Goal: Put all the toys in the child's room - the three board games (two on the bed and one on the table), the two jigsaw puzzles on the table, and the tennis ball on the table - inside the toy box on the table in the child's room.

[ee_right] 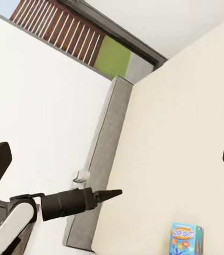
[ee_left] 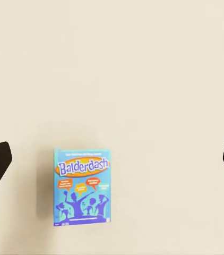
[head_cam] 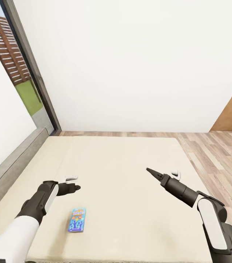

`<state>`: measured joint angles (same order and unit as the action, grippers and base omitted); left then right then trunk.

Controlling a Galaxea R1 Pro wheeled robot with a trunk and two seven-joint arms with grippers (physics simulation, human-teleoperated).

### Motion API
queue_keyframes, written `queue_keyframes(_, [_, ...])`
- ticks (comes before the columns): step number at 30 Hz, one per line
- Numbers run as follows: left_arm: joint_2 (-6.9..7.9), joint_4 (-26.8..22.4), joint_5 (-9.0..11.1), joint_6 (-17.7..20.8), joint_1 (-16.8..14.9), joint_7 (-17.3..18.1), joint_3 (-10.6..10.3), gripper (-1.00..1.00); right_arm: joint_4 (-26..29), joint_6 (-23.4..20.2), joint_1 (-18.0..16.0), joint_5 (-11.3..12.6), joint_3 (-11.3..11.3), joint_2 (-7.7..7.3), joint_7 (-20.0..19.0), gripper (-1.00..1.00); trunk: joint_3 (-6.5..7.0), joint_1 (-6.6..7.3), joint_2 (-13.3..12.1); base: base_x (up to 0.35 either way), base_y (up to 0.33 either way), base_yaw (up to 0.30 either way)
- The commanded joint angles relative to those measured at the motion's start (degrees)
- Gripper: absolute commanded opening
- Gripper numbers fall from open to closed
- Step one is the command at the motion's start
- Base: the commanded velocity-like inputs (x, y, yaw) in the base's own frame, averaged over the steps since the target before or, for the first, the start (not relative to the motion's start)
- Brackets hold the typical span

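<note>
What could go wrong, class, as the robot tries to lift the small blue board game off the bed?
1. The board game lies flat on the bed, leaving little edge for fingers; the left claw may push it into the mattress or slide it along.
2. The left claw hangs beyond the box, not over it, so a straight descent could miss.
3. The box sits near the bed's front edge; a nudge might tip it off.

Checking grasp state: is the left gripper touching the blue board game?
Apart. In the head view the left gripper hangs clear of the blue board game, bare bed between them.
</note>
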<state>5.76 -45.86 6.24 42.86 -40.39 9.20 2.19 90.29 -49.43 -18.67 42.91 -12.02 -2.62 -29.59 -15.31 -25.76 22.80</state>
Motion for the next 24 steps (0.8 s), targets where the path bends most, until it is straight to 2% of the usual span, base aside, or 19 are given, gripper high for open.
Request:
queue_keyframes(1, [-0.01,0.6,0.4,0.2,-0.5,-0.1,0.1,1.0,0.0,-0.3,-0.1,0.0,-0.1,0.0,-0.2,1.0,-0.21,-0.03,0.1,0.0,0.0,0.0])
queue_keyframes(3, [-0.12,3.1,0.4,-1.2,-1.6,-0.2,0.1,1.0,-0.1,-0.3,-0.1,0.0,-0.2,-0.04,-0.3,1.0,-0.39,-0.03,0.1,0.0,0.0,0.0])
queue_keyframes(6, [-0.28,7.5,0.3,-5.7,-2.7,-0.3,0.1,1.0,-0.2,-0.2,-0.1,-0.1,-0.3,-0.07,-0.4,1.0,-0.68,-0.03,0.1,0.0,0.0,0.0])
queue_keyframes(9, [-0.1,9.8,0.3,-7.9,-3.2,-0.3,0.1,1.0,-0.4,0.0,-0.1,-0.1,-0.3,-0.03,-0.3,1.0,-0.96,-0.03,0.1,0.0,0.0,0.0])
queue_keyframes(24, [-0.41,10.9,0.2,-10.6,-3.6,-0.3,-0.1,1.0,-0.7,0.1,-0.1,-0.9,-0.1,0.07,0.2,1.0,-2.36,-0.03,0.1,0.0,0.0,0.0])
